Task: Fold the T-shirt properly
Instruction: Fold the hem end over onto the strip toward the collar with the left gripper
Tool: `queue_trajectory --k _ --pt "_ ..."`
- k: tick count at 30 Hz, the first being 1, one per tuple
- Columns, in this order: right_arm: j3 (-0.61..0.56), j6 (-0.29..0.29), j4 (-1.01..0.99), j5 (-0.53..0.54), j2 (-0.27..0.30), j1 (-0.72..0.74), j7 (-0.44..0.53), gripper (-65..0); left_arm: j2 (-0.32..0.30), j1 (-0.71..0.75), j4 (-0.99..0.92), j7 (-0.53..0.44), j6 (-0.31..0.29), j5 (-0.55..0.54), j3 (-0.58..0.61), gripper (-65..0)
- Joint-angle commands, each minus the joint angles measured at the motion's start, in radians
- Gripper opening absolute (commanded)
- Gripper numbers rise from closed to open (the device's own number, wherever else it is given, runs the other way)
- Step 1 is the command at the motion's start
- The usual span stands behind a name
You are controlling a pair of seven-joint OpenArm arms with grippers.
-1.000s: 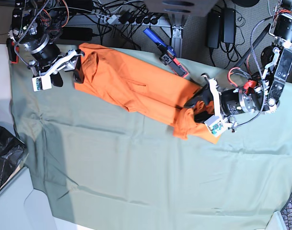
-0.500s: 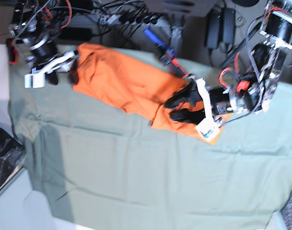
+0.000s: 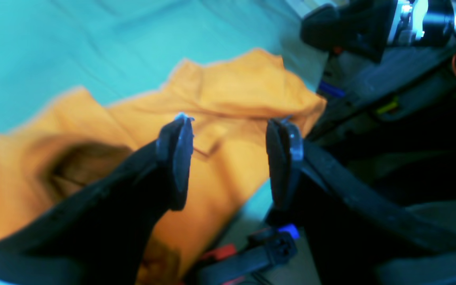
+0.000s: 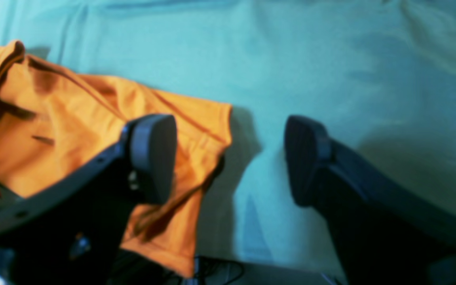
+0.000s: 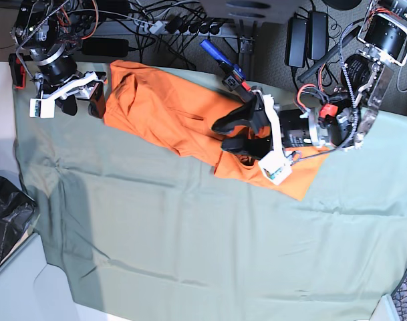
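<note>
The orange T-shirt (image 5: 176, 117) lies crumpled in a long strip across the far part of the grey-green table cloth (image 5: 190, 247). My left gripper (image 5: 224, 135) is open and empty, hovering over the shirt's middle. In the left wrist view its gripper (image 3: 234, 122) has both fingers spread above orange fabric (image 3: 228, 87). My right gripper (image 5: 81, 105) is open and empty at the shirt's left end. In the right wrist view its gripper (image 4: 228, 158) has one finger over the shirt's edge (image 4: 93, 118) and the other over bare cloth.
A blue and red clamp (image 5: 228, 72) sits at the table's far edge beside the shirt. Cables and power bricks (image 5: 303, 37) lie behind the table. A black bag (image 5: 6, 221) is at the left edge. The cloth's front half shows only wrinkles.
My left gripper has moved left along the shirt, from its right end to its middle. The shirt's right end now lies uncovered. My right gripper has shifted slightly left, off the shirt's edge.
</note>
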Motion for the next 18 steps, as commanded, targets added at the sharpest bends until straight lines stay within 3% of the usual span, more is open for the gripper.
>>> queue_trajectory --k 1,3,6,10,15,18 --pt "0.010 0.082 0.015 0.008 0.014 -0.004 0.018 -22.6 -0.001 -0.019 0.042 -0.030 -0.009 -0.020 -0.041 -32.1" --pt "0.010 0.082 0.015 0.008 0.014 -0.006 0.015 -22.6 -0.002 -0.019 0.085 -0.030 -0.009 -0.014 -0.124 -36.7" --pt "0.010 0.082 0.015 0.008 0.014 -0.006 0.011 -22.6 -0.005 -0.029 0.109 -0.030 -0.009 -0.010 -0.248 -65.0" --pt "0.010 0.082 0.015 0.009 0.014 -0.005 0.013 -22.6 -0.006 -0.027 0.089 -0.068 -0.009 0.150 -0.275 -65.0" --pt "0.010 0.082 0.015 0.012 0.014 -0.006 0.012 -22.6 -0.003 -0.024 -0.026 -0.217 -0.009 0.368 -0.171 -65.0" --pt "0.010 0.082 0.015 0.012 0.014 -0.006 0.012 -22.6 0.015 -0.024 -0.077 -0.255 -0.009 0.438 -0.114 -65.0"
